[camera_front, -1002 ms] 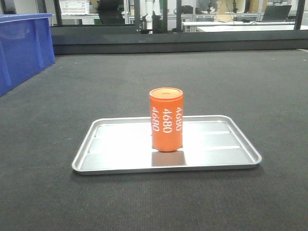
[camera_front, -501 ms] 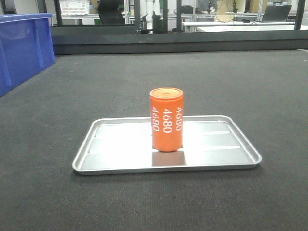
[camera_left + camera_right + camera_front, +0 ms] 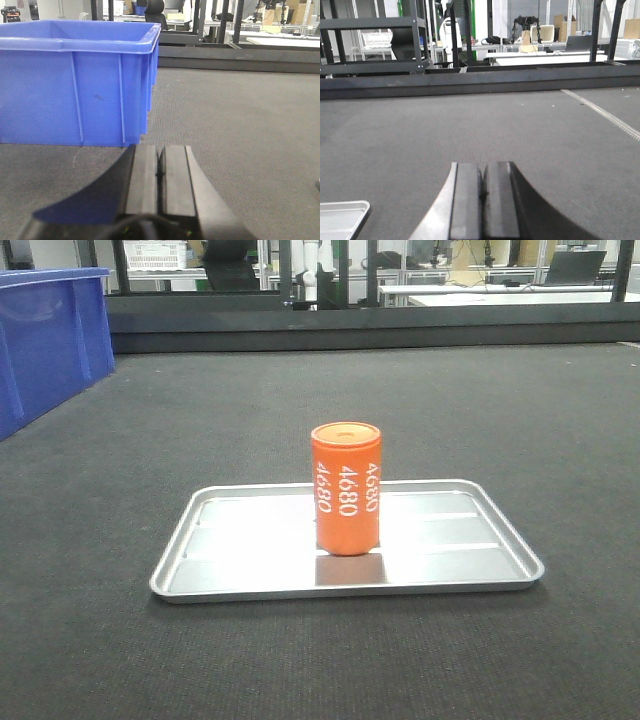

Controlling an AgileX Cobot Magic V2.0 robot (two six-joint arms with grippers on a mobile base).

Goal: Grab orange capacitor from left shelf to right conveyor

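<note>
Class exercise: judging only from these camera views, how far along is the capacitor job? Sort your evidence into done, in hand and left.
Done: the orange capacitor already stands upright on a silver tray, which lies on the dark textured belt.
In hand: nothing; the left pincer and right pincer are both shut and empty.
Left: apparently nothing, though no red frame shows to confirm the belt is the conveyor.

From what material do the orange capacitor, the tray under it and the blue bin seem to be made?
Orange capacitor: smooth matt orange casing with white print, perhaps plastic or a coated sleeve.
Silver tray: probably metal, since its shiny floor mirrors the capacitor.
Blue bin: probably moulded plastic, with a ribbed wall and a rolled rim.
</note>
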